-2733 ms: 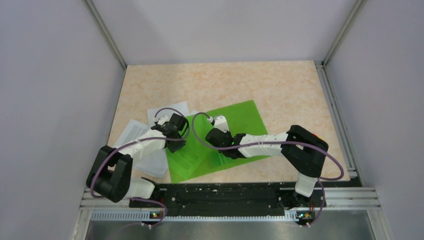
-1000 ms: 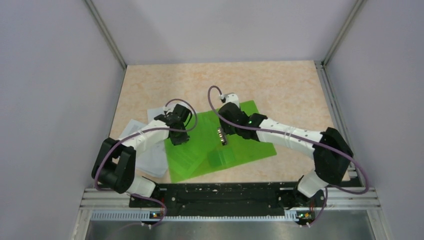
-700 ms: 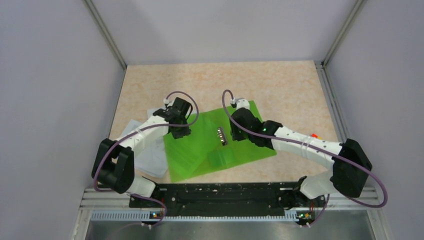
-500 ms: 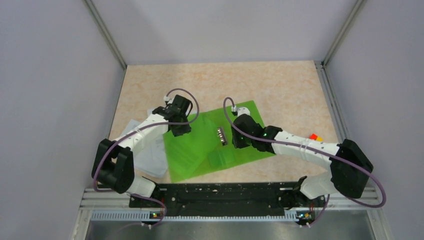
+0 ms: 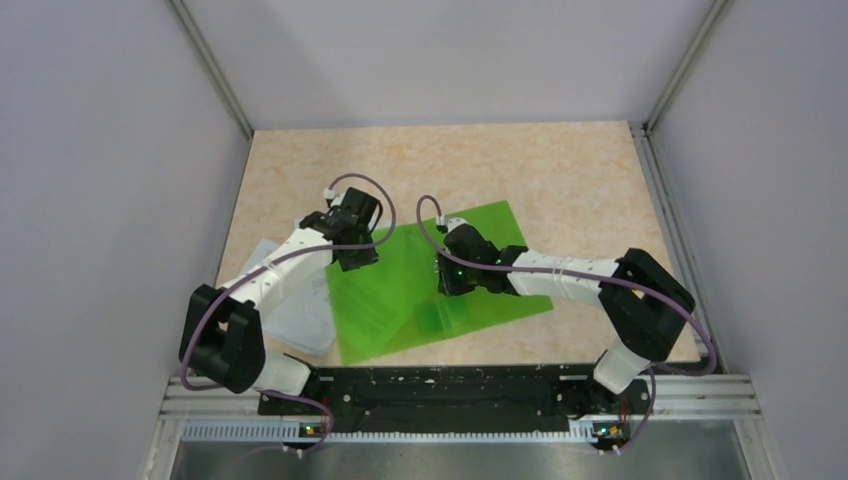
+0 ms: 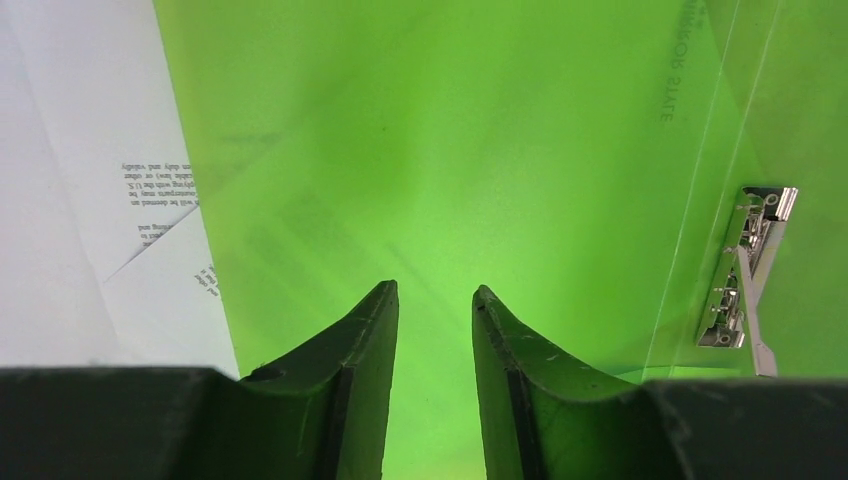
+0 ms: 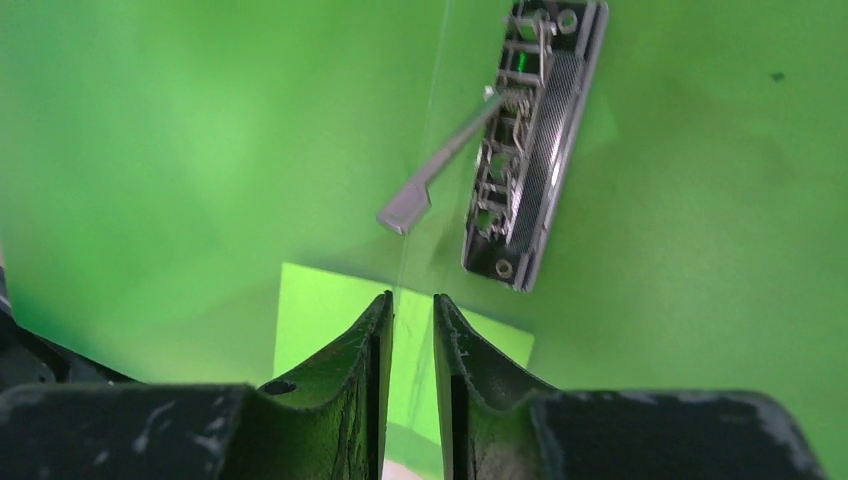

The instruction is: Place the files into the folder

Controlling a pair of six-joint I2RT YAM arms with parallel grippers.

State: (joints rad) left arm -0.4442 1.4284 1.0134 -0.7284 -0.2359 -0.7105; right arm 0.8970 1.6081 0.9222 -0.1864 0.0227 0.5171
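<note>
Top external view: the folder (image 5: 500, 228) is lying askew by the near edge of the surface (image 5: 560, 170), and the files (image 5: 300, 318) are lying just beside its left side, toward the surface's left edge. I am holding my left hand (image 5: 356, 258) over the folder's left border, fingers narrowly parted around nothing. My right hand (image 5: 448, 282) is hovering just beside the metal clip (image 7: 530, 150), fingers nearly closed — a crease of the folder below is showing through the slit.
</note>
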